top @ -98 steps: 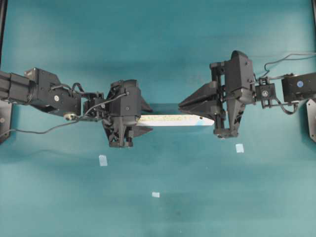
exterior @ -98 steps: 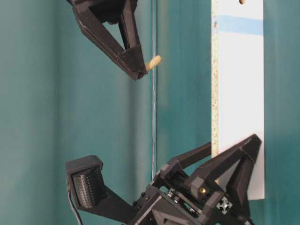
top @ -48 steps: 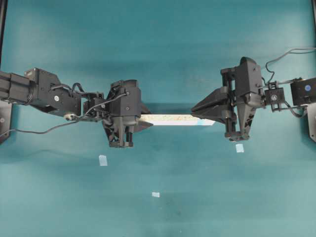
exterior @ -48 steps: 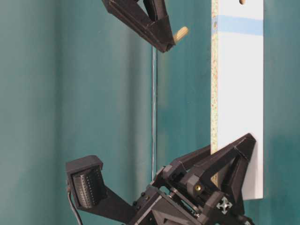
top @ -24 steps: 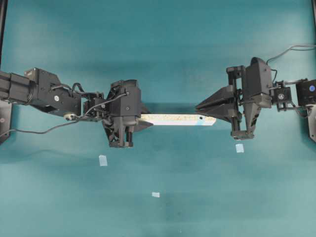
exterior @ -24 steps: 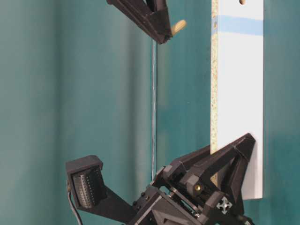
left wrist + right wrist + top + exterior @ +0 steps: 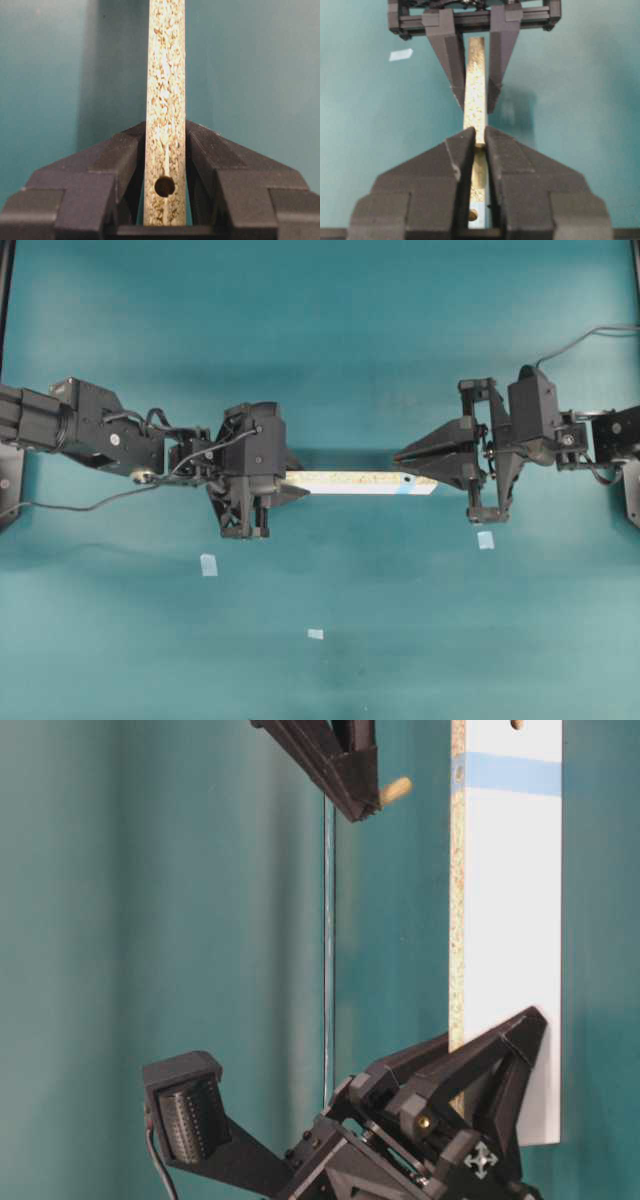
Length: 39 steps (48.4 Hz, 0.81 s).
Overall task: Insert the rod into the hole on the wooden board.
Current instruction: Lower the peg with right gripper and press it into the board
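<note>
Status — rod not in yet, both grasps look done, alignment is what's left

Left gripper (image 7: 290, 483) is clamped on one end of the board (image 7: 350, 482) and holds it standing on the table, speckled edge up. In the left wrist view the fingers (image 7: 125, 165) press both white faces, with the plain dark hole (image 7: 164, 186) sitting between them. That grip looks square and steady.

Right gripper (image 7: 368, 805) is closed on the rod (image 7: 394, 790); roughly half of it sticks out past the fingertips, tilted a little rather than square to the board edge. The rod is near the blue-marked end, but there's a clear gap between its tip and the edge — no contact.

Target hole (image 7: 408, 479) shows as a small dark dot in the speckled edge at the blue band, visible overhead just beside the right gripper's tips. In the right wrist view it sits low between the jaws, with the rod tip above the board line, so the tip looks short of the hole along the board.

Remaining, as I judge it — square the rod to the edge, bring the tip over the hole, push in, release. Main risk is the tilt: the tip could catch the rim and skate off the narrow edge
</note>
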Motion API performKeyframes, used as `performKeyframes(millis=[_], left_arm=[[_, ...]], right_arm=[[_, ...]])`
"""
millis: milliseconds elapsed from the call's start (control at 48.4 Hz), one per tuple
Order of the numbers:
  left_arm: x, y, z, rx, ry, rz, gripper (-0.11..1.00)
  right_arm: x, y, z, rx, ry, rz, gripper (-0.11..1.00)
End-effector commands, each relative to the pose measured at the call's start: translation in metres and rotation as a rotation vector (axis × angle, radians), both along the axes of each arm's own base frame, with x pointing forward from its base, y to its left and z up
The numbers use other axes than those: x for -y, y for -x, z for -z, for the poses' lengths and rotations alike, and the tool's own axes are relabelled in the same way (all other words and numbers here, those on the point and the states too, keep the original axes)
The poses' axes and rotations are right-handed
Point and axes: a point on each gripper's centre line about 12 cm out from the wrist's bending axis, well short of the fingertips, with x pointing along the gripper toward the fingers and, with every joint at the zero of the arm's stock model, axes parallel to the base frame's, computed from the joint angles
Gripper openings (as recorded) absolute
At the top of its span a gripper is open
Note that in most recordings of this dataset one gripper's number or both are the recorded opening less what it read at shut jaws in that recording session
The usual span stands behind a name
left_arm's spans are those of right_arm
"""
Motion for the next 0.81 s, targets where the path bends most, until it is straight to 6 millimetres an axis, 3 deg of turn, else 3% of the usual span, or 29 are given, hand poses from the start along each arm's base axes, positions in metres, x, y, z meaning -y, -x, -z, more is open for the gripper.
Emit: performKeyframes(millis=[0, 784], left_arm=[[0.000, -0.004, -0.008, 0.023, 0.001, -0.001, 0.38], [0.000, -0.004, -0.007, 0.005, 0.008, -0.007, 0.38]], right_arm=[[0.001, -0.002, -0.004, 0.037, 0.001, 0.003, 0.08], [-0.001, 0.004, 0.013, 0.077, 0.018, -0.007, 0.08]])
